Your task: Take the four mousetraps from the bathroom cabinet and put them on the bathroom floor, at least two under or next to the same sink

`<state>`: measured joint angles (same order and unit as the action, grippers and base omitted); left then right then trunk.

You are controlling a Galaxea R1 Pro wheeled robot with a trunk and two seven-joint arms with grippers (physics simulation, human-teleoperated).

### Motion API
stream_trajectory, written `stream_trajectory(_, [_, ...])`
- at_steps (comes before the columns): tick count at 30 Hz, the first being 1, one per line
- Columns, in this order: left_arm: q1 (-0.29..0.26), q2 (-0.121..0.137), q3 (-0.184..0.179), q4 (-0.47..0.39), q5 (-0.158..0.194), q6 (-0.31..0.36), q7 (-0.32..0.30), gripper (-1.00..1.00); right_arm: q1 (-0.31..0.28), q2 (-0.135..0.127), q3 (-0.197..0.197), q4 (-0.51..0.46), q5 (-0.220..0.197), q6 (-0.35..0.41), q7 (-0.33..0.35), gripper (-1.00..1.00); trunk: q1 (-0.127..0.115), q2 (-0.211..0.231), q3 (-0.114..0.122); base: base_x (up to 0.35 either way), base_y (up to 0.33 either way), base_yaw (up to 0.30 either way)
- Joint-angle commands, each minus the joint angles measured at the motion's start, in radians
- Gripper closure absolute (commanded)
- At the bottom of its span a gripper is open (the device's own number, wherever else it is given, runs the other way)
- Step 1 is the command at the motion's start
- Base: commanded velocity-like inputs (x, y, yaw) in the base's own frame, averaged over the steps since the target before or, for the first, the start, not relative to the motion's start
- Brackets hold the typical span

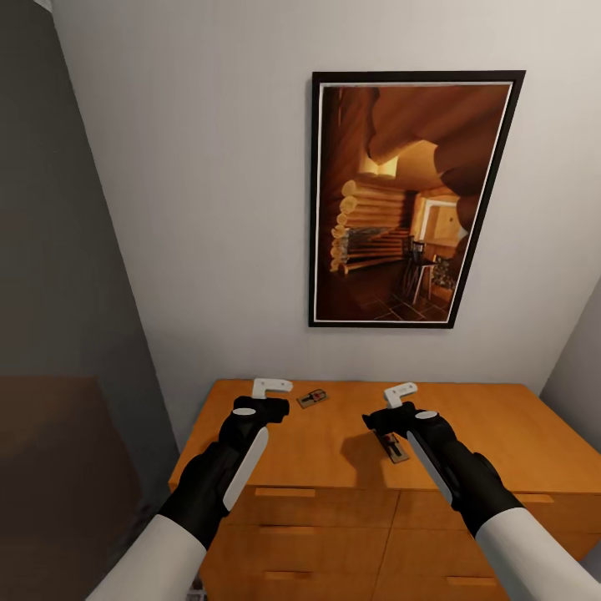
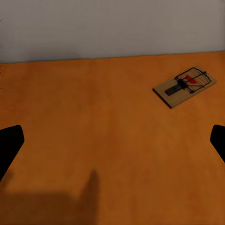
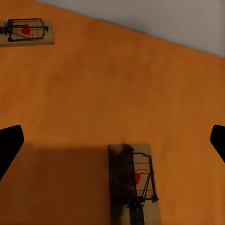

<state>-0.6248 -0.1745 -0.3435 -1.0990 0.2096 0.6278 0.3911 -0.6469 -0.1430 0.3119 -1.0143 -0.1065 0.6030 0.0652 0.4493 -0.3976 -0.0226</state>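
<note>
Both grippers hover empty over the cabinet top, two traps in reach.

Lower centre of the head view: the right gripper hangs wide open above the near mousetrap; the left gripper, equally open, sits just short of the far mousetrap near the wall. Flat boards (thin, hard to pinch) could skid across the smooth cabinet, or the sprung wire could snag a finger.

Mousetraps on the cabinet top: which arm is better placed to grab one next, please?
Probably the right: its open gripper hangs directly above a mousetrap. The left gripper is open too, with the other mousetrap off to its side.
</note>
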Motion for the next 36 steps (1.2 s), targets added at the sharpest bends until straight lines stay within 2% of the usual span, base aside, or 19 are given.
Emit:
stream_trajectory(1, [-0.001,0.000,-0.001,-0.001,0.011,0.003,0.009,-1.00,-0.001,-0.001,0.003,-0.001,-0.010,0.004,-0.004,-1.00,0.001,-0.002,-0.002,0.000,0.000,0.000])
stream_trajectory(14, [-0.001,0.000,-0.002,-0.001,0.010,0.003,0.010,-1.00,-0.001,-0.001,0.003,-0.001,-0.009,0.004,-0.004,-1.00,0.001,-0.002,-0.002,0.000,-0.113,0.000])
stream_trajectory(36, [-0.001,0.000,-0.002,-0.001,0.011,0.003,0.009,-1.00,-0.001,-0.001,0.011,0.000,-0.010,0.004,-0.004,-1.00,0.001,-0.002,-0.002,0.000,-0.008,0.000])
